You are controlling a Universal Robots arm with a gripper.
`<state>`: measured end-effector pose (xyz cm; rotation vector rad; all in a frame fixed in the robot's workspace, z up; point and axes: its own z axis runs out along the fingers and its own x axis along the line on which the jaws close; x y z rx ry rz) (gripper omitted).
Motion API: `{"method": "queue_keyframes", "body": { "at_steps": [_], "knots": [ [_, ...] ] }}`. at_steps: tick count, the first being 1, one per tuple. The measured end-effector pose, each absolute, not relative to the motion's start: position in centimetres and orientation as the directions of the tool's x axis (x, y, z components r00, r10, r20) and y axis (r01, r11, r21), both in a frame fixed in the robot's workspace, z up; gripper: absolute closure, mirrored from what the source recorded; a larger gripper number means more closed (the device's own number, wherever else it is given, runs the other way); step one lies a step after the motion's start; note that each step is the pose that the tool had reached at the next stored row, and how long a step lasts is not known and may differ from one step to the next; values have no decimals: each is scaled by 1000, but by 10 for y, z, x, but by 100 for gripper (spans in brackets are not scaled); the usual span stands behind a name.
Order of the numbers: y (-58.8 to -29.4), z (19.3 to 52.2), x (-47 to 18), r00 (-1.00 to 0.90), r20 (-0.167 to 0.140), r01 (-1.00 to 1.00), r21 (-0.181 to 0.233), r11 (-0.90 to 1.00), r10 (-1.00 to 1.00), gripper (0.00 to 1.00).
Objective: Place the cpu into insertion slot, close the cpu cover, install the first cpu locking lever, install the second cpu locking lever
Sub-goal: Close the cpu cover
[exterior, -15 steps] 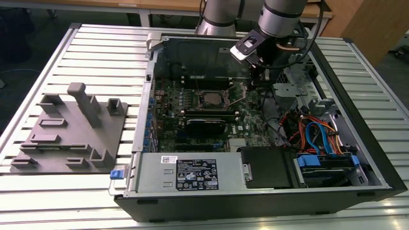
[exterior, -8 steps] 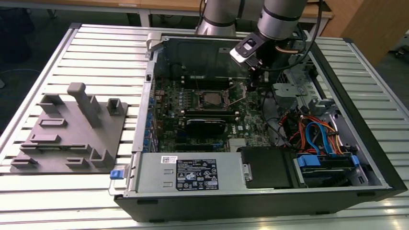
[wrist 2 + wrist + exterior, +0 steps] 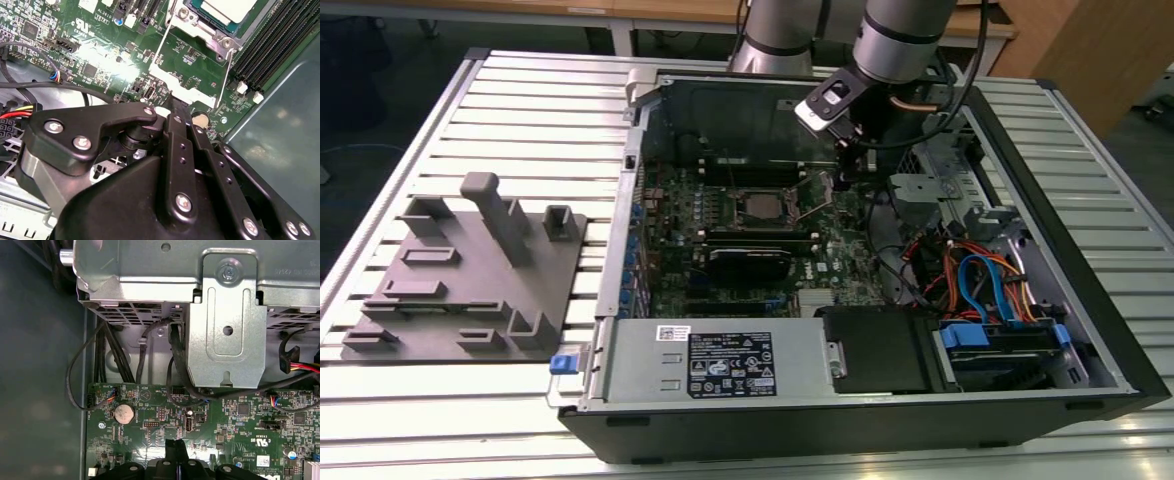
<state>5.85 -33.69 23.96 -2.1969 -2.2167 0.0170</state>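
Note:
The cpu (image 3: 227, 7) lies in its socket on the green motherboard, its pale metal top exposed beside the cpu cover (image 3: 200, 27), which is swung open. The two thin sides of the cover's frame run out from the socket toward my gripper. My gripper (image 3: 172, 106) is shut with nothing between its black fingers, and its tip hovers at the free edge of the cover. In the exterior view the gripper (image 3: 845, 172) hangs inside the open case, to the right of the socket (image 3: 758, 206).
A metal drive cage (image 3: 227, 335) with black cables stands close to the gripper. Memory slots (image 3: 270, 45) flank the socket. A coin battery (image 3: 124, 413) sits on the board. A grey fixture block (image 3: 467, 270) lies on the slatted table at the exterior view's left.

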Motion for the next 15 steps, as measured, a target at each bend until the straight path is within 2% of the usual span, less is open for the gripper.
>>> {"method": "queue_keyframes", "body": {
  "at_steps": [15],
  "knots": [
    [-337, 240, 51, -9, 7, 1000, -22, 9, 1000, 90]
  ]
}}
